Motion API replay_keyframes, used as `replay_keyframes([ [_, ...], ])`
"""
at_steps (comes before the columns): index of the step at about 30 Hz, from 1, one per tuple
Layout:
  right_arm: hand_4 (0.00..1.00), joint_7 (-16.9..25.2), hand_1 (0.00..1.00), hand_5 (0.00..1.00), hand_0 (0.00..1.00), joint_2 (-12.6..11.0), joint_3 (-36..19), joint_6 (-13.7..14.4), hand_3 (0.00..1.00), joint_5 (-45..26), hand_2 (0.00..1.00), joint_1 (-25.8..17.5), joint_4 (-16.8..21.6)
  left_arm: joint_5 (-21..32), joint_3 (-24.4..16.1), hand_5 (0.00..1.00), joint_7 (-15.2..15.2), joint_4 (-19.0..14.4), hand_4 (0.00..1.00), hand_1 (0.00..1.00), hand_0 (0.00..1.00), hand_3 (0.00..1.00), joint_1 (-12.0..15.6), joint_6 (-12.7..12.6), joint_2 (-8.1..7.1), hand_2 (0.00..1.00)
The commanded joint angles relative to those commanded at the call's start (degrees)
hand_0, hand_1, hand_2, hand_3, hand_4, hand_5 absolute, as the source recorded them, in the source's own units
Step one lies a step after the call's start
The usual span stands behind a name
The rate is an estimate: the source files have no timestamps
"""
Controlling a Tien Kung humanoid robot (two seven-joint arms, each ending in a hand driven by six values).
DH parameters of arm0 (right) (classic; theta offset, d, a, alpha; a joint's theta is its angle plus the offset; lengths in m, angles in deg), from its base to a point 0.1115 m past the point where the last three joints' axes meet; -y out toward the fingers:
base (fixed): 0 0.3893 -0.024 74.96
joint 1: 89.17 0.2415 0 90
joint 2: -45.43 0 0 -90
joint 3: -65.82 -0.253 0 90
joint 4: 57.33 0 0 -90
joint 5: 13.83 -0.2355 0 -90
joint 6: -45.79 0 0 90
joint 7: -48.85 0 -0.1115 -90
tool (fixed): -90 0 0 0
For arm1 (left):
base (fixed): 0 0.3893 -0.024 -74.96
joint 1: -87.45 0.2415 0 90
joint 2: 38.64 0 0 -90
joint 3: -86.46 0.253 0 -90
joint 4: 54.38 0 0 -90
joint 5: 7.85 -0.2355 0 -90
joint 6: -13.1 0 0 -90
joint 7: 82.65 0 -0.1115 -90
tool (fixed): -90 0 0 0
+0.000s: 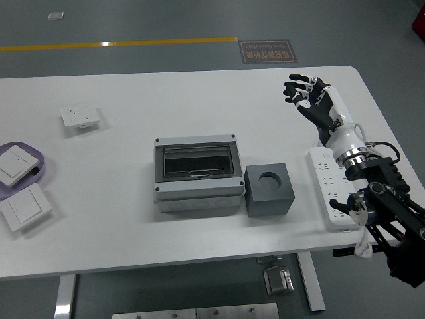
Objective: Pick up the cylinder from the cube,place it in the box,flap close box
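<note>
A dark grey cube (269,189) sits near the table's front, right of centre, with a round socket in its top; the cylinder in it is hard to make out. Just left of it stands the grey box (197,173) with its clear flap lying over the top. My right hand (305,94) hovers over the table's far right, above and behind the cube, fingers spread and holding nothing. Its black forearm (382,206) comes in from the lower right. My left arm is out of view.
A white power strip (332,187) lies right of the cube, under my right forearm. A white socket plate (80,117) lies at the far left. A purple tray (33,174) with a white switch (12,166) sits at the left edge, another switch (26,207) below it.
</note>
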Motion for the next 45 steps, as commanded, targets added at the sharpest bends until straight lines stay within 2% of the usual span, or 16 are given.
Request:
replay_keyframes([
  [7,0.768,1.74,0.626,0.253,0.631,-0.3,0.92,1.31,0.607,0.51,0.619,-0.51,-0.17,-0.31,-0.29,0.224,0.01,0.11,0.719,0.628,0.607,0.658,0.0,0.05,0.07,0.635],
  [16,0.758,2.36,0.615,0.221,0.601,-0.52,1.84,1.55,0.59,2.36,0.587,-1.13,0.03,-0.24,-0.39,0.224,0.17,0.16,0.719,0.628,0.607,0.658,-0.1,0.26,0.07,0.635],
  [17,0.749,2.49,0.61,0.176,0.598,-0.64,2.0,1.62,0.588,2.61,0.578,-1.22,0.03,-0.18,-0.36,0.224,0.3,0.14,0.719,0.627,0.607,0.658,-0.15,0.42,0.01,0.636],
  [22,0.749,2.89,0.61,0.176,0.598,-0.86,2.57,1.85,0.588,3.37,0.578,-1.52,-0.23,0.22,0.06,0.224,1.25,0.2,0.719,0.627,0.607,0.658,-0.31,1.49,-0.17,0.636],
  [23,0.734,2.94,0.614,0.024,0.604,-0.85,2.63,1.9,0.598,3.45,0.587,-1.57,-0.29,0.26,0.14,0.223,1.45,0.2,0.718,0.627,0.607,0.658,-0.34,1.75,-0.19,0.636],
  [34,0.725,2.67,0.623,0.002,0.625,-0.91,2.43,1.06,0.641,4.02,0.589,-2.03,-0.32,0.38,0.44,0.217,2.1,0.21,0.717,0.633,0.609,0.662,-0.41,2.56,-0.22,0.641],
  [35,0.728,2.65,0.644,0.002,0.654,-0.89,2.36,0.9,0.682,3.98,0.621,-2.08,-0.35,0.44,0.49,0.218,2.1,0.22,0.718,0.633,0.61,0.67,-0.39,2.58,-0.18,0.641],
  [45,0.757,3.28,0.665,0.002,0.67,-0.86,1.88,0.23,0.703,2.82,0.645,-2.38,-0.54,0.69,0.7,0.219,2.22,0.22,0.718,0.634,0.609,0.67,-0.27,2.73,0.02,0.645],
])
